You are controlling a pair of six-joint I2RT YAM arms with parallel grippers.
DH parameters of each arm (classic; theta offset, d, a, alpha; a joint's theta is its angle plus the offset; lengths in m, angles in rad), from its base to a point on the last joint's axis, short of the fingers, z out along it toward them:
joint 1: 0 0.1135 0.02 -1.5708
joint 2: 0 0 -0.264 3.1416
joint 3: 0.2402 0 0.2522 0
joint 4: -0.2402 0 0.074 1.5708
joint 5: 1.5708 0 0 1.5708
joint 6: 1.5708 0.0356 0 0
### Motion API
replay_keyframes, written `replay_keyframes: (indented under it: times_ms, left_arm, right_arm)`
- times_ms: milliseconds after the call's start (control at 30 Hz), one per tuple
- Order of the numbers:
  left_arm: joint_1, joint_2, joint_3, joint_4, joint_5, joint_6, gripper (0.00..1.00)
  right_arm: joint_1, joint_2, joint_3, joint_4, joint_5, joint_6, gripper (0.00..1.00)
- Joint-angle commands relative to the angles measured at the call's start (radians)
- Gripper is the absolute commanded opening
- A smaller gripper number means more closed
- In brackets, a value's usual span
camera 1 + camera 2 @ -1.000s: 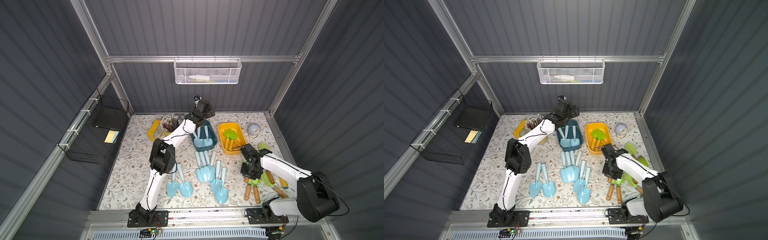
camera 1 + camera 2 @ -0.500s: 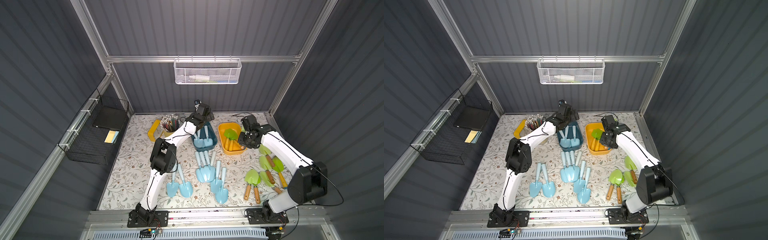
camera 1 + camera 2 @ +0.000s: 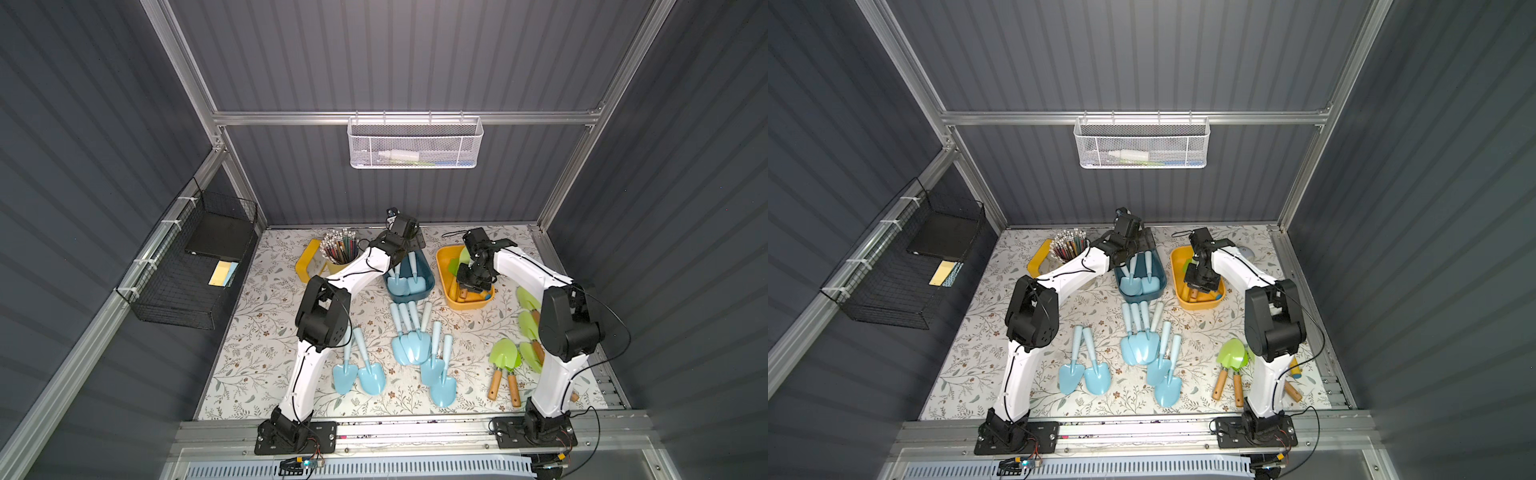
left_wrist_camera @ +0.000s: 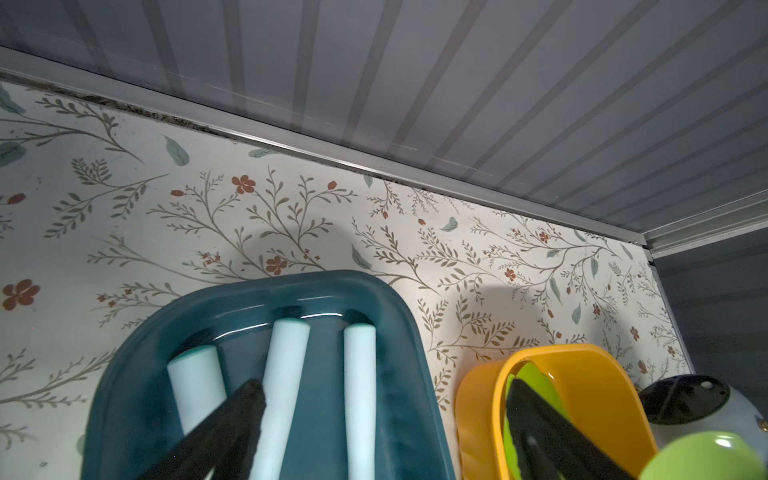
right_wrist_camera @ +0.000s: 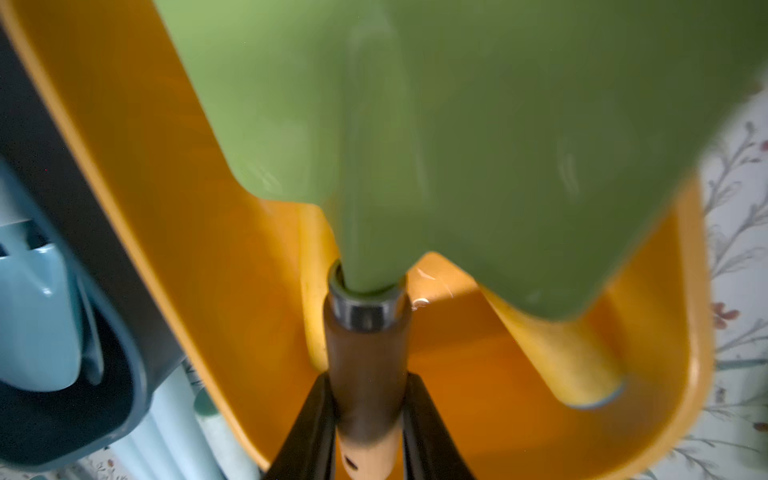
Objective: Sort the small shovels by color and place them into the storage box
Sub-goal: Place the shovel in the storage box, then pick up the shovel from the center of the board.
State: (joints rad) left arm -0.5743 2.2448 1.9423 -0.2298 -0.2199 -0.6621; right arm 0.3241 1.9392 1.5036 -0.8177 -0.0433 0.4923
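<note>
— Lime-green plastic blade on a brown wooden handle: is that small shovel [image 5: 457, 124] gripped?
— Yes. The right end effector [image 5: 365, 428] is clamped on the wooden handle, its black fingers [image 5: 307, 432] pressed to either side just behind the metal collar.
— Where is it?
— Over the yellow plastic storage box [image 3: 469, 305], right of centre in both top views, with the blade toward the back wall. I cannot tell whether it touches the box floor. Another green shovel with a yellow handle [image 5: 573, 357] lies in the same box.
— And the left end effector [image 4: 382, 399]?
— Its jaws are wide apart and hold nothing. It hangs above the far end of the teal plastic storage box [image 3: 409, 297], just left of the yellow one. Three pale-blue shovel handles [image 4: 286, 365] lie inside.
— What lies on the floral-patterned desk [image 3: 266, 332]?
— Eight pale-blue plastic shovels [image 3: 411, 345] in the lower middle: a pair at left, four bunched at centre, and two just right of them. At lower right, two green-bladed shovels with wooden handles [image 3: 505, 359] lie side by side. More green blades [image 3: 525, 297] line the right edge, partly hidden by the right arm.
— Anything else?
— A yellow mug of coloured pencils [image 3: 338, 249], left of the teal box.
</note>
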Motion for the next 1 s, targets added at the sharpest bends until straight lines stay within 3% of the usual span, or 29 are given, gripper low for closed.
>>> replay_keyframes:
  times_ms: [0,233,533,967]
  left_arm:
    - [0.004,-0.068,-0.005,0.000,0.002,0.009,0.94]
    - [0.004,-0.087,-0.022,-0.042,-0.021,0.006,0.98]
    - [0.004,-0.239,-0.245,-0.079,-0.031,-0.125,0.99]
    - [0.004,-0.594,-0.788,-0.236,-0.001,-0.421,0.99]
  right_arm:
    - [-0.016,0.036,0.025,-0.032,0.010,-0.026,0.15]
    - [-0.022,0.038,0.081,-0.064,0.096,-0.034,0.36]
    - [-0.023,-0.089,0.104,-0.069,0.224,-0.044,0.41]
    - [-0.021,-0.160,0.021,0.009,0.021,-0.005,0.41]
